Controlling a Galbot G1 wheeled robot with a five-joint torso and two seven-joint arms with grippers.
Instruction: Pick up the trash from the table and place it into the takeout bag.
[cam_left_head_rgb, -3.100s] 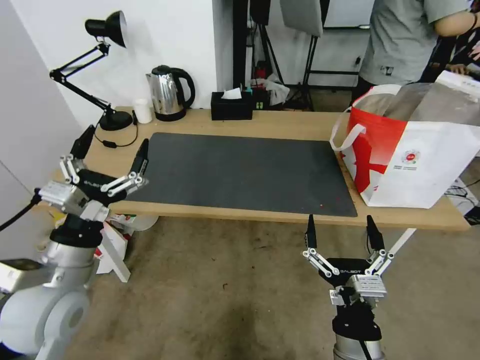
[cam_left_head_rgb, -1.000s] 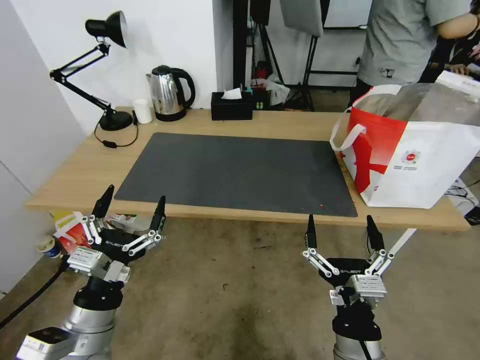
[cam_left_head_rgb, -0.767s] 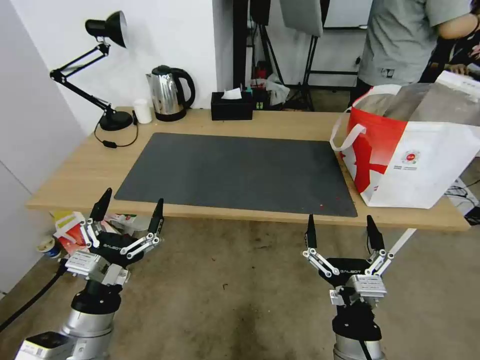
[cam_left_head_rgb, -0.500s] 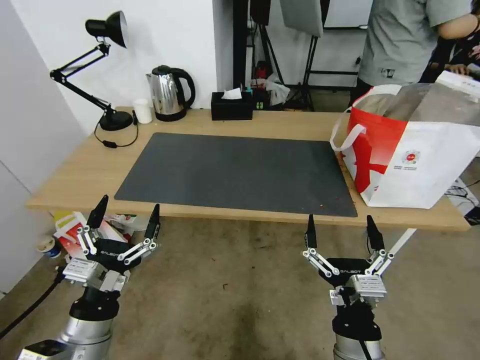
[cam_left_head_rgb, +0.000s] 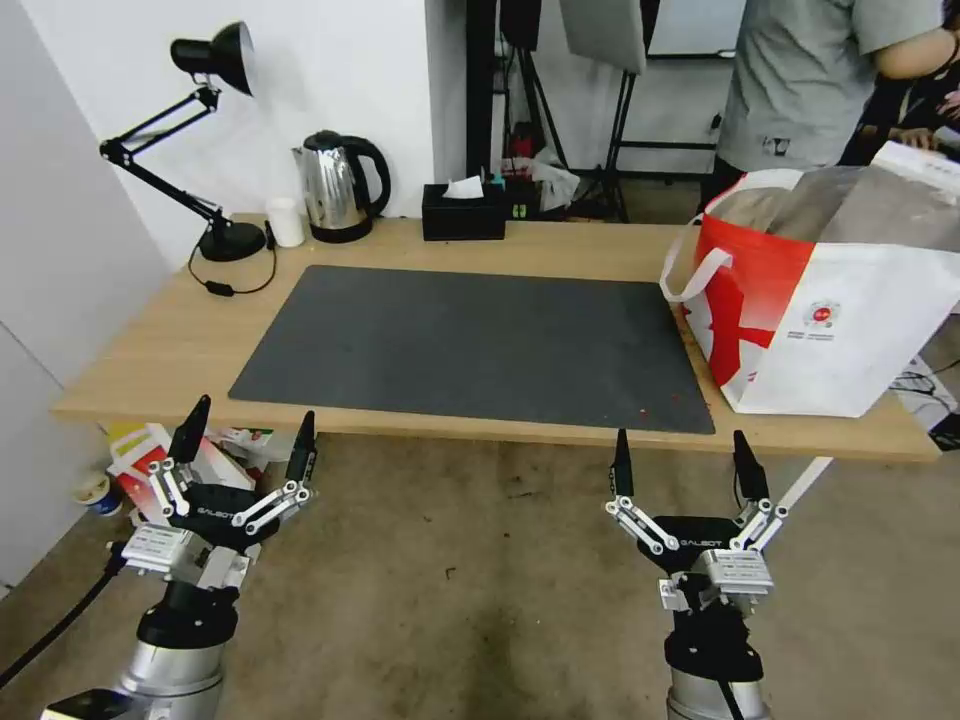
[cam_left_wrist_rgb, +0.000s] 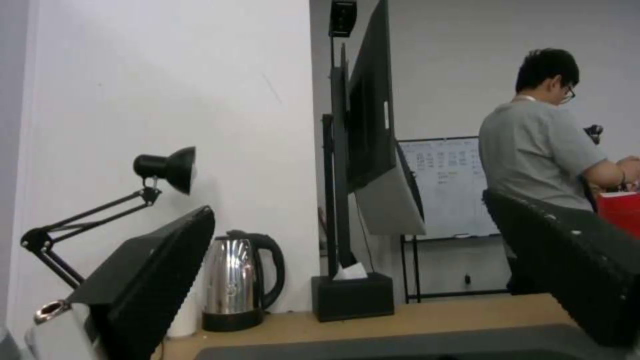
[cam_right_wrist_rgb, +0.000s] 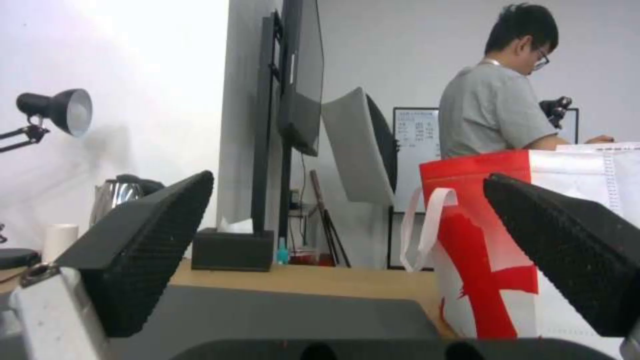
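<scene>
The light-wood table (cam_left_head_rgb: 560, 250) carries a dark grey mat (cam_left_head_rgb: 480, 340). At its right end stands the red-and-white takeout bag (cam_left_head_rgb: 830, 320), mouth open and foil lining showing; it also appears in the right wrist view (cam_right_wrist_rgb: 533, 250). The trash is out of view. My left gripper (cam_left_head_rgb: 250, 420) is open, above table height and in front of the table's front left edge. My right gripper (cam_left_head_rgb: 680, 440) is open too, above table height, in front of the edge near the mat's right corner. Nothing sits between either pair of fingers (cam_left_wrist_rgb: 160, 280) (cam_right_wrist_rgb: 147, 240).
Along the back edge stand a black desk lamp (cam_left_head_rgb: 215, 150), a white cup (cam_left_head_rgb: 286, 221), a steel kettle (cam_left_head_rgb: 340, 185) and a black tissue box (cam_left_head_rgb: 463, 212). A smaller red-and-white bag (cam_left_head_rgb: 145, 460) lies on the floor under the left end. A person (cam_left_head_rgb: 810, 80) stands behind the takeout bag.
My left arm has come down from over the table's left edge to in front of its front edge. The right arm has not moved.
</scene>
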